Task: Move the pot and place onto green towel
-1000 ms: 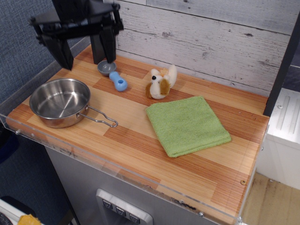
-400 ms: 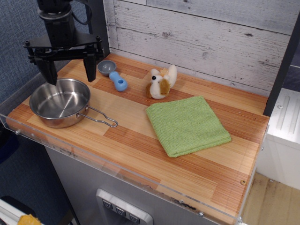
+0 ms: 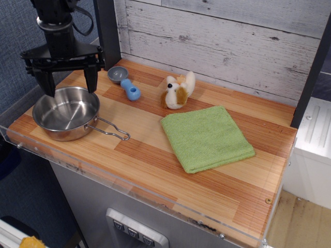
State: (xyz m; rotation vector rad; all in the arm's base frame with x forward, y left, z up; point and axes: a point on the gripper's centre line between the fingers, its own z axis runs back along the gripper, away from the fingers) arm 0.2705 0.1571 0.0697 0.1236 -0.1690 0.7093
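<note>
The pot (image 3: 66,113) is a shallow shiny steel pan at the left end of the wooden table, its wire handle (image 3: 111,130) pointing right. The green towel (image 3: 206,137) lies flat right of the middle, well apart from the pot. My gripper (image 3: 70,89) hangs open over the pot's far rim. One fingertip is at the rim's far left and the other is at its far right. It holds nothing.
A small grey-and-blue scoop (image 3: 125,82) lies behind the pot. A stuffed toy animal (image 3: 177,91) sits just behind the towel. A white plank wall runs along the back. A clear plastic lip (image 3: 129,188) edges the table front.
The gripper has come down and to the left, from above the table's back left corner to just over the pot's far rim. The pot and towel have not moved.
</note>
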